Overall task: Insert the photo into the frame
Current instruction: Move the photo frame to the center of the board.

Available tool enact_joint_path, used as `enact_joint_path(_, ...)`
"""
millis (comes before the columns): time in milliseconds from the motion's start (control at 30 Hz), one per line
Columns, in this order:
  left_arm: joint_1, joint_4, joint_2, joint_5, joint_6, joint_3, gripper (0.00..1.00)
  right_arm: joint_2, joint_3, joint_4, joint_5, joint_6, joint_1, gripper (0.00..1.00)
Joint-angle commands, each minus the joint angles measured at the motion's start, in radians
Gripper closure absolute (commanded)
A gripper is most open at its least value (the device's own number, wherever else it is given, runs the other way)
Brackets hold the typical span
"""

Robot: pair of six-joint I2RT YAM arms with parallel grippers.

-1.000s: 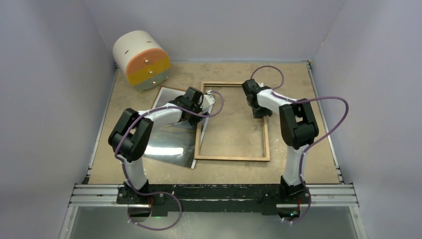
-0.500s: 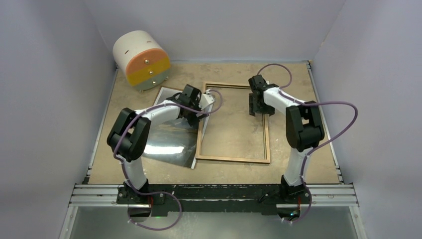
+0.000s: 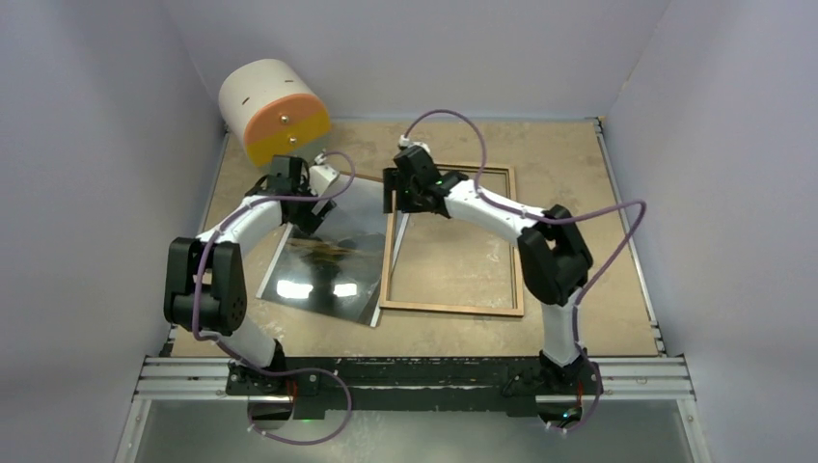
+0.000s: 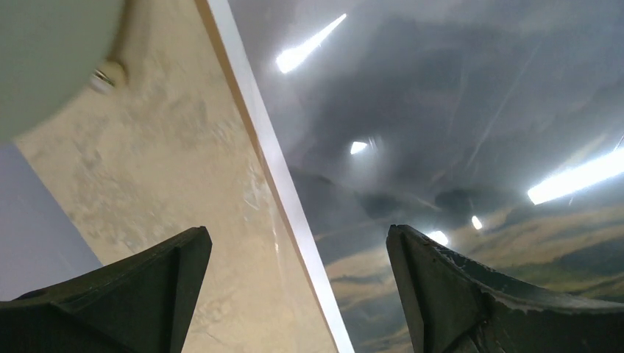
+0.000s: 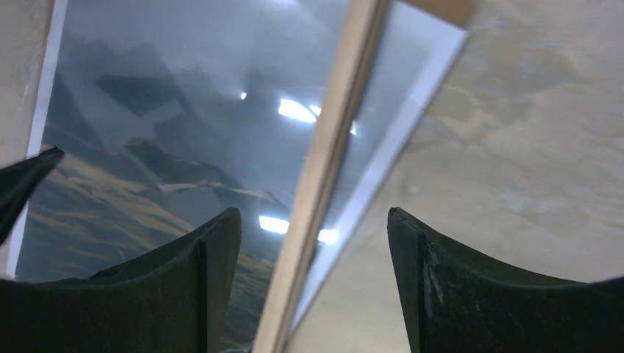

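The frame lies flat mid-table with its light-wood rim up. Left of it lies the glossy dark landscape photo, face up; its right edge passes under the frame's left rail. My left gripper is open low over the photo's far left edge; in the left wrist view the left gripper straddles the photo's white border. My right gripper is open at the frame's far left part; in the right wrist view the right gripper straddles the wood rail, with the photo beneath it.
A white drum with an orange and yellow face lies at the far left corner, close behind the left gripper; its pale underside fills the top left of the left wrist view. Lilac walls close in three sides. Purple cables loop above both wrists.
The left arm swung from the frame's left rail out to the photo's far left edge. The right arm crossed from the frame's right rail to its left rail, and its jaws opened wider.
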Motion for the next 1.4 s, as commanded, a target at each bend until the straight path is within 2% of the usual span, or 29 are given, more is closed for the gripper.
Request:
enact_joint_path(0,0.031,0.011,-0.067,0.005,0.082,-0.111,0.03,0.121,0.13,-0.004,-0.006,0.039,0.047,0.28)
enact_joint_path(167,0.034,0.06,-0.102,-0.045,0.14,-0.198,0.03,0.234,0.251,-0.093,0.076,0.013,0.092,0.37)
enact_joint_path(300,0.034,0.11,-0.091,-0.091,0.156,-0.24,0.04,0.263,0.246,-0.098,0.135,0.005,0.101,0.44)
enact_joint_path(467,0.034,0.167,-0.061,-0.148,0.196,-0.282,0.04,0.244,0.185,-0.129,0.174,0.02,0.099,0.67)
enact_joint_path(533,0.034,0.18,-0.037,-0.168,0.208,-0.287,0.04,0.226,0.153,-0.125,0.204,0.014,0.096,0.71)
enact_joint_path(767,0.034,0.186,-0.006,-0.178,0.214,-0.299,0.04,0.141,-0.001,-0.078,0.206,0.053,0.03,0.74)
enact_joint_path(933,0.034,0.179,-0.009,-0.167,0.207,-0.3,0.04,0.088,-0.104,-0.031,0.182,0.112,-0.025,0.8)
enact_joint_path(1233,0.033,0.129,-0.03,-0.133,0.185,-0.272,0.04,0.13,-0.064,-0.036,0.16,0.147,-0.027,0.83)
enact_joint_path(1367,0.034,0.055,-0.037,-0.086,0.157,-0.213,0.04,0.127,-0.043,-0.024,0.161,0.118,-0.027,0.75)
